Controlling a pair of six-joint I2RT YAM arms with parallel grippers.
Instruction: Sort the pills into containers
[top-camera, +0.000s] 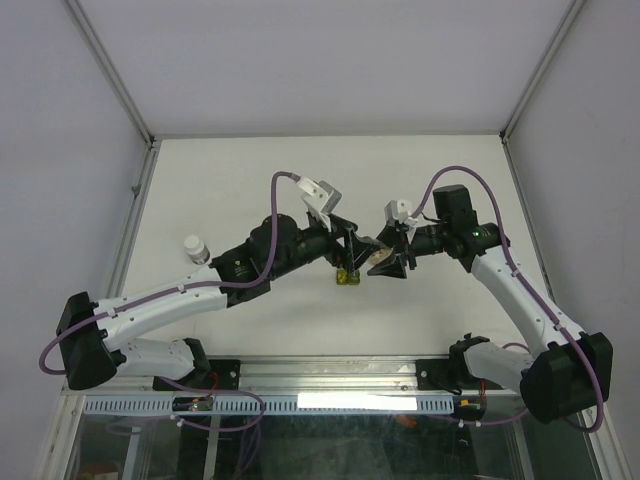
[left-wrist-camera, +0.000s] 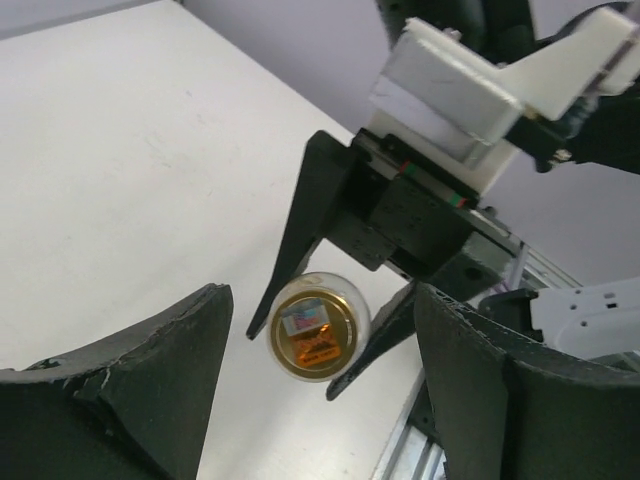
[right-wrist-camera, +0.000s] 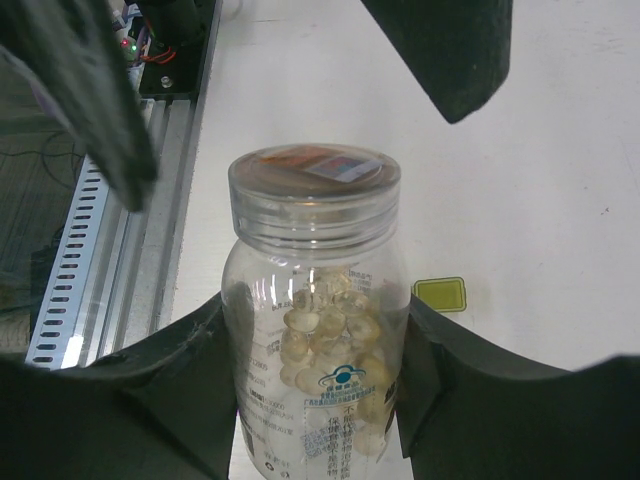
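The right gripper is squeezed onto a small clear bottle. One dark finger presses on each side of it, low down on the body. The bottle has its clear lid on. The pills are inside, a heap of little tan pieces in the middle of the bottle.

On top of the lid is an orange sticker with a tiny picture and some writing - too small to read. The bottle's side has a blue round mark and lines of small print under it (I cannot read those either).

The left gripper is spread wide and has hold of nothing. In the right wrist view its two dark fingers show at the upper left and upper right of the frame, past the lid and not touching it.

The green box sits flat on the white counter, at the right of the frame in the right wrist view, beside the bottle. From the top camera it is in the middle of the frame, just below where the two grippers meet. Its small spaces cannot be made out.

A white-capped vial stands at the left of the top view - close by the left arm.
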